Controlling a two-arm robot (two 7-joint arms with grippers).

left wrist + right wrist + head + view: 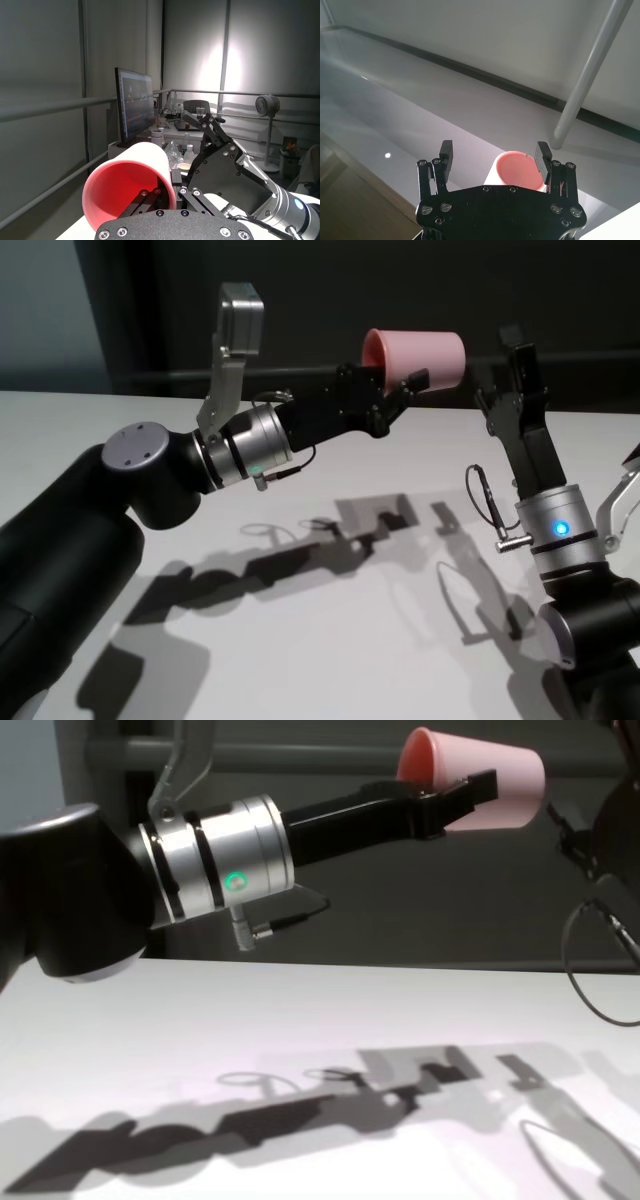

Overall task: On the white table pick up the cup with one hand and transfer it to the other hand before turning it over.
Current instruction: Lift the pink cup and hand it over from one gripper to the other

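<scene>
A pink cup hangs on its side well above the white table, its mouth facing the robot's left. My left gripper is shut on the cup's wall near the rim, with one finger inside the mouth. In the chest view the cup sits at the tip of the left gripper. My right gripper points upward just right of the cup's closed end, open. In the right wrist view the cup lies between the spread fingertips, untouched.
The arms cast dark shadows on the tabletop. A dark wall with a rail runs behind the table. A cable loop hangs off the right wrist.
</scene>
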